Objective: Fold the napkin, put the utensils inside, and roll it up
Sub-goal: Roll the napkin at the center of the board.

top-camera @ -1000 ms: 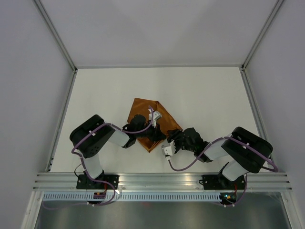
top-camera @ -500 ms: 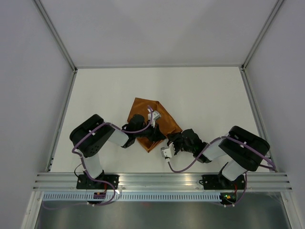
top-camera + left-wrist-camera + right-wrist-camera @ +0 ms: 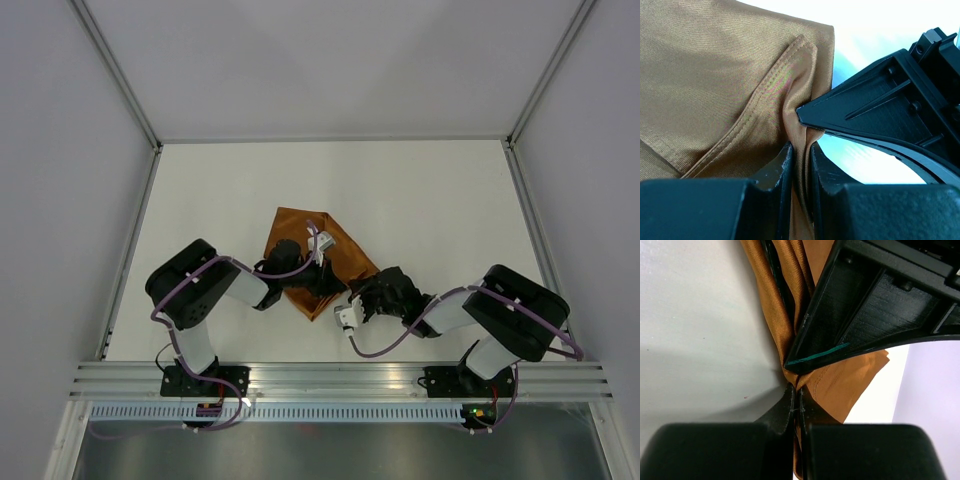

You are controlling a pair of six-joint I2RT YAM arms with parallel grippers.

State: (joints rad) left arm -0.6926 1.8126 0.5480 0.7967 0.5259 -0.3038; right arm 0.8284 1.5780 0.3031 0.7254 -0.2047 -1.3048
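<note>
1. Napkin (image 3: 295, 222): you have it lying in layers on the table (image 3: 440, 200), left of centre and just ahead of both arms. A stitched hem shows in the left wrist view.
2. Left gripper (image 3: 800, 156): clamped on a raised pleat at the cloth's near edge.
3. Right gripper (image 3: 795, 401): pinched tight on the same edge, just beside the left one.
4. Room: white tabletop stretches wide past the napkin's far and right edges.

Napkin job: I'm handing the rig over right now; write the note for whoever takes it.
Left gripper: shut on the napkin, pinching a raised fold.
Right gripper: shut on the napkin too, beside the left one.
Napkin: on the table, partly folded, layers overlapping.
Done: fold begun.
Left: finish folding, add utensils (none in view), roll.
</note>
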